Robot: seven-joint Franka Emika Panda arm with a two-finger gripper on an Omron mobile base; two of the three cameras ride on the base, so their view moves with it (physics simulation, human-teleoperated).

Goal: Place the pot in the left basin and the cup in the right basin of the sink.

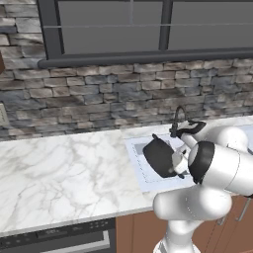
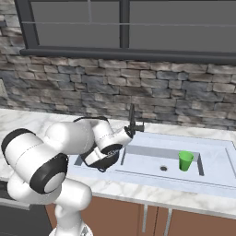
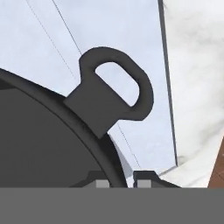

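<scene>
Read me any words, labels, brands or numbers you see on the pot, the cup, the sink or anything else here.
There is no readable text: none on the pot, the cup, the sink or the counter.

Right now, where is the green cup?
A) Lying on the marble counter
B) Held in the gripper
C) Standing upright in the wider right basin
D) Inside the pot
C: the cup stands upright on the floor of the right basin, apart from the pot at the gripper.
</scene>
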